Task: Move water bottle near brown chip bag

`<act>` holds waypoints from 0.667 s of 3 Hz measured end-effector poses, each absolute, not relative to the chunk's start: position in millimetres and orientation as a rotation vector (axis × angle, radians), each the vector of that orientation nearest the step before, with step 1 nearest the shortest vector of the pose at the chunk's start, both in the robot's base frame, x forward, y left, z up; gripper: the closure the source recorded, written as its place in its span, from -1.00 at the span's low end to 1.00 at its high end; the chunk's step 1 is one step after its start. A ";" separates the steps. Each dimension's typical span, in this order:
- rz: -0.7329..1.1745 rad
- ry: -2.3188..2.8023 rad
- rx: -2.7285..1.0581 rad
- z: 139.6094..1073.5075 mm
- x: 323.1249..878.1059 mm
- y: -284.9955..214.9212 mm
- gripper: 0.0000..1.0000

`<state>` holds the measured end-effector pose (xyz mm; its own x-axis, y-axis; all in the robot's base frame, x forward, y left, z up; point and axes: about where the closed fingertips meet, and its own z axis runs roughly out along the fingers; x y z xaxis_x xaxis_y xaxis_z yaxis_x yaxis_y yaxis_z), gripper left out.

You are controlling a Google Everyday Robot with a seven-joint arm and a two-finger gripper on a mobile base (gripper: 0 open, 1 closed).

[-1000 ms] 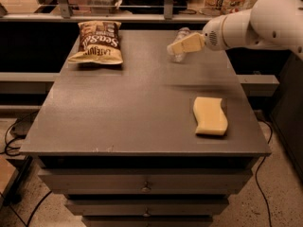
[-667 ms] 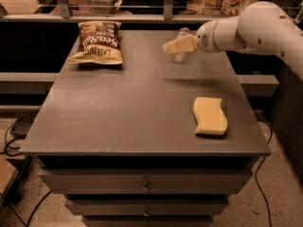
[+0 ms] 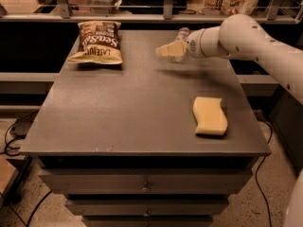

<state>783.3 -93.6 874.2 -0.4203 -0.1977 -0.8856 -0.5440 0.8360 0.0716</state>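
I count one of each thing on the worktop [image 3: 132, 112]: one water bottle [image 3: 182, 33], one brown chip bag [image 3: 98, 42] and one yellow wavy sponge [image 3: 209, 116]. Taking the worktop's middle as the dial's centre, the chip bag lies flat at 11 o'clock, near the far left corner. The water bottle is at 1 o'clock, toward the far edge and well apart from the bag. The sponge lies at 4 o'clock, near the right edge.

My single arm [image 3: 251, 39] reaches in from 2 o'clock. Its one hand [image 3: 166, 50] sits directly in front of the bottle and covers part of it. The hand is not pinching the bottle, but I cannot tell whether it is spread or pressed together.
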 end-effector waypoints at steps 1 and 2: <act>0.448 2.027 -0.530 859.6 794.8 -82.1 -1.00; 0.443 2.046 -0.485 849.7 806.5 -83.4 -0.66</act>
